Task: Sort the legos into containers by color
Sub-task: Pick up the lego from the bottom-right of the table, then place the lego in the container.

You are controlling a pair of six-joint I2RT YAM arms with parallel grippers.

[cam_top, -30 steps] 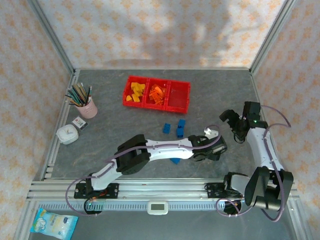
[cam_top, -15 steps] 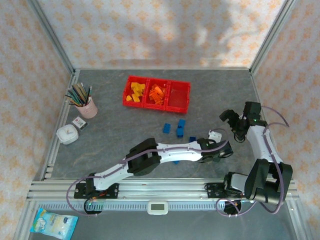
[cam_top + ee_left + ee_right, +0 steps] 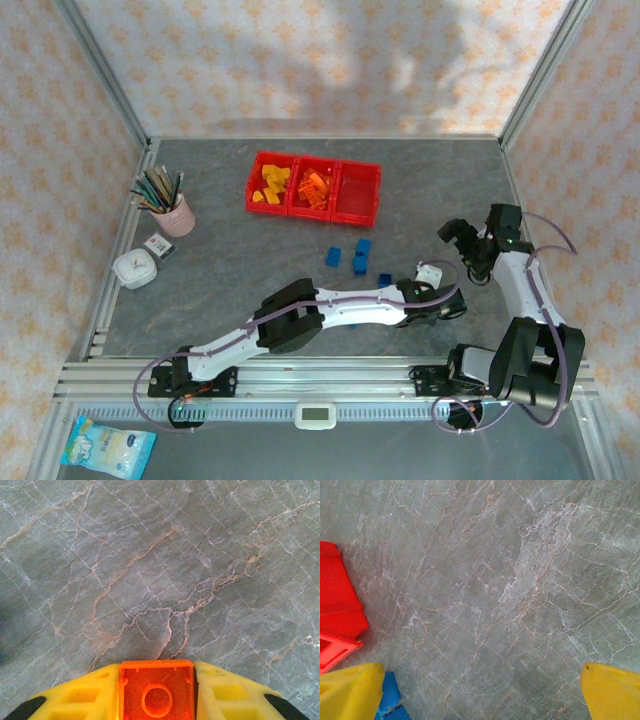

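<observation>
bare table [image 3: 230, 250] flanks the blue legos [image 3: 362, 247] lying before the containers [image 3: 358, 188].

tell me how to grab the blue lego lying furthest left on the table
Come straight down and pinch the blue lego across two opposite side faces. It looks like a small block lying apart from the other blue legos, so both sides look free.

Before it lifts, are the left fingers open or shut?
Shut: the left fingers clamp the orange brick from both sides.

No legible text or labels
</observation>
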